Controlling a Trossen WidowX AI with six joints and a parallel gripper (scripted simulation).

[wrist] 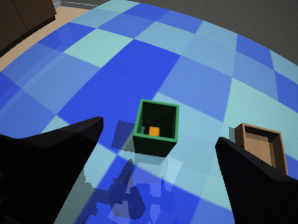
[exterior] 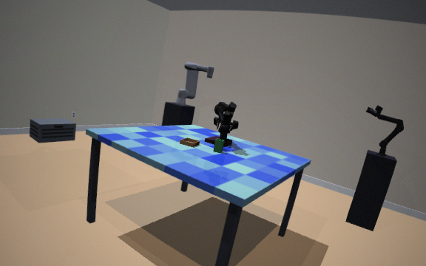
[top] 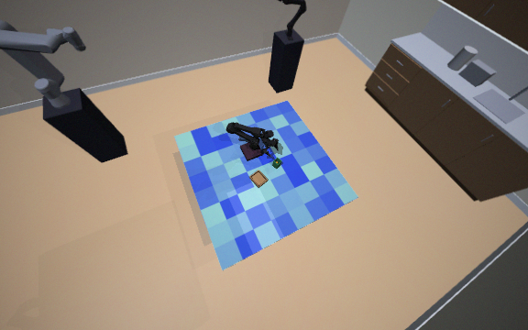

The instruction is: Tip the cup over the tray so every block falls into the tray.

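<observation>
The green cup (exterior: 219, 145) (wrist: 156, 146) stands upright on the table (top: 301, 206) (exterior: 198, 162) (wrist: 200, 70); inside, an orange block (wrist: 154, 131) shows, the dark interior obscuring any others. The tray (top: 258, 179) (exterior: 189, 142) (wrist: 284, 150) sits nearby, partly hidden by one of the fingers in the wrist view. They are released, spread wide.

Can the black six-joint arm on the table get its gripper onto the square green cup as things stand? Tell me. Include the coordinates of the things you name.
Probably yes: the black gripper (wrist: 161, 132) is open, and the square green cup (exterior: 219, 145) (wrist: 156, 145) shows between its fingers in the wrist view, with nothing visible blocking the way.
</observation>
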